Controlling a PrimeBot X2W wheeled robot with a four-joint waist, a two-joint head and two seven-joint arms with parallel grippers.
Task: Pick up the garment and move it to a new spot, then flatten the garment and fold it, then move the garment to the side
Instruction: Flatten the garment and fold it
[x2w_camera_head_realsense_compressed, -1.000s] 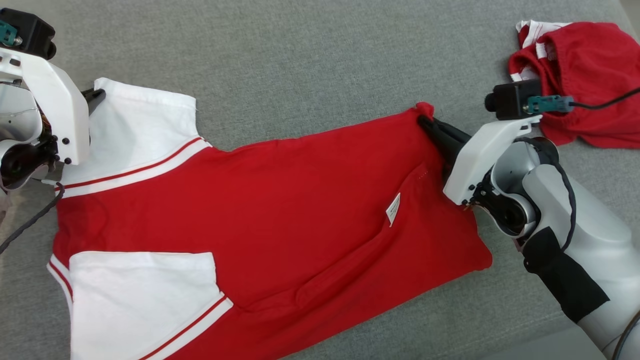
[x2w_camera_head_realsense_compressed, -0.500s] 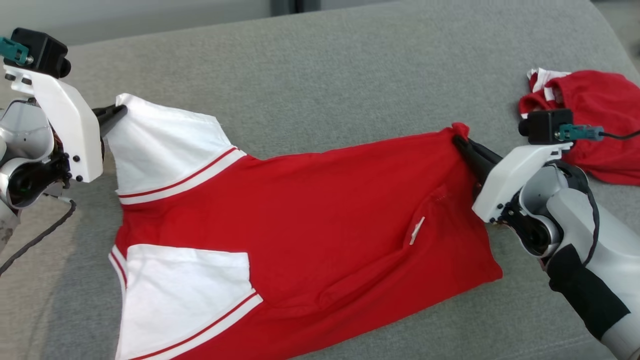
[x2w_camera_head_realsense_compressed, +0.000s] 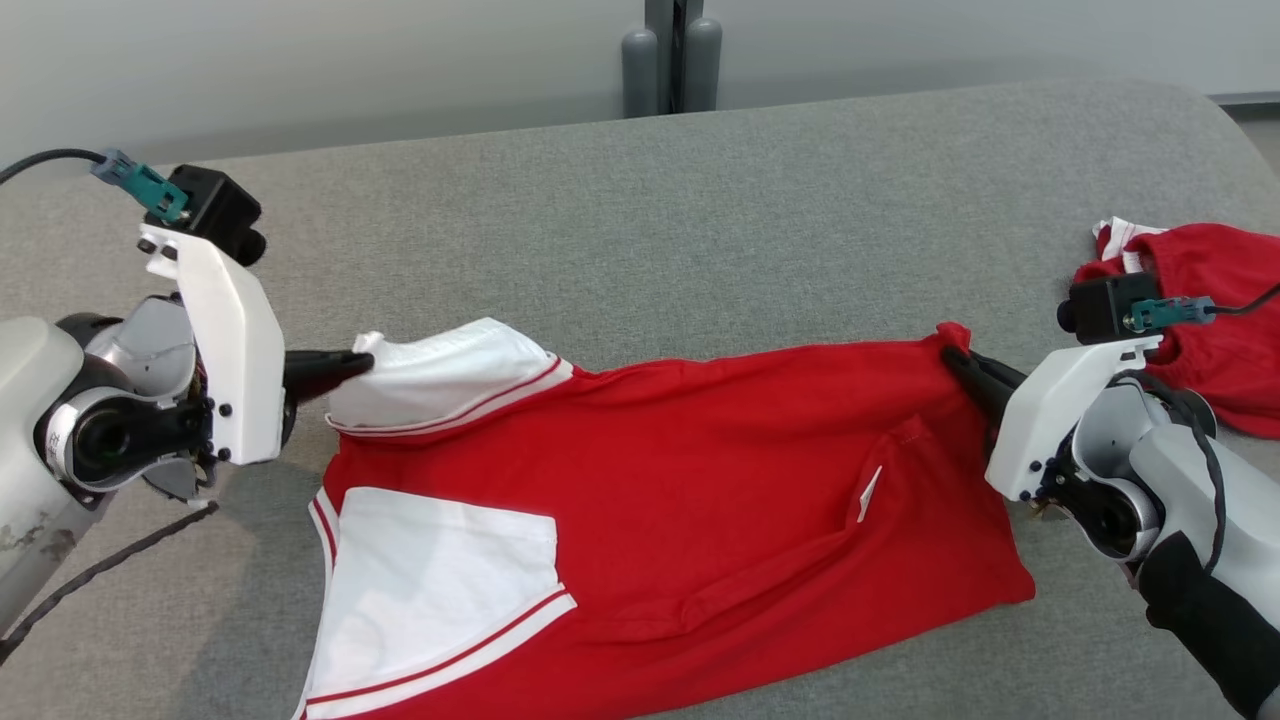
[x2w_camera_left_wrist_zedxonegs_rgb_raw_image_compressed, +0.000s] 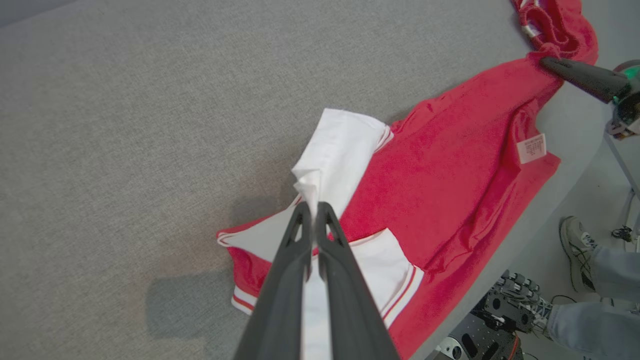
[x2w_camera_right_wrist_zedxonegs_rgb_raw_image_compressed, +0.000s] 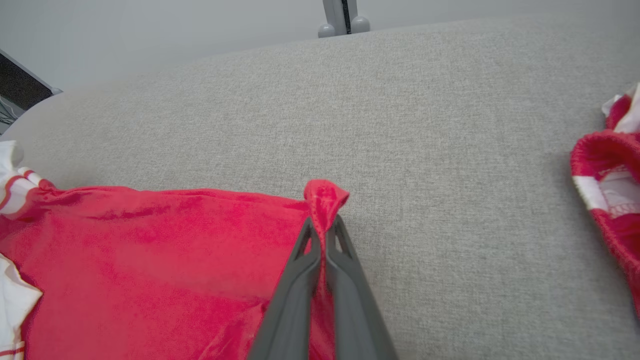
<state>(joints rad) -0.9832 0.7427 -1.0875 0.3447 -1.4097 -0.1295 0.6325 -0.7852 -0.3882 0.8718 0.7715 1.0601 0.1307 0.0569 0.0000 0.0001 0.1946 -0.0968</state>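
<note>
Red with white sleeves, the shirt lies across the grey table in the head view, mostly flat, its far edge raised at both ends. The left gripper reaches in sideways from the left, fingers clamped on the far white sleeve. The right gripper comes in from the right, pointing up and left, and pinches the far hem corner. A second red garment lies bunched at the table's right end.

The left wrist view looks down on the table. The fingers are pressed together, with the sleeve's bunched tip just past their ends. It also shows a white label, the right gripper's dark tip on the far corner, and a person's shoe on the floor.

The right wrist view runs low along the table. The fingers are shut on a red fold that stands up between and above them. The other garment sits well apart on the right.
</note>
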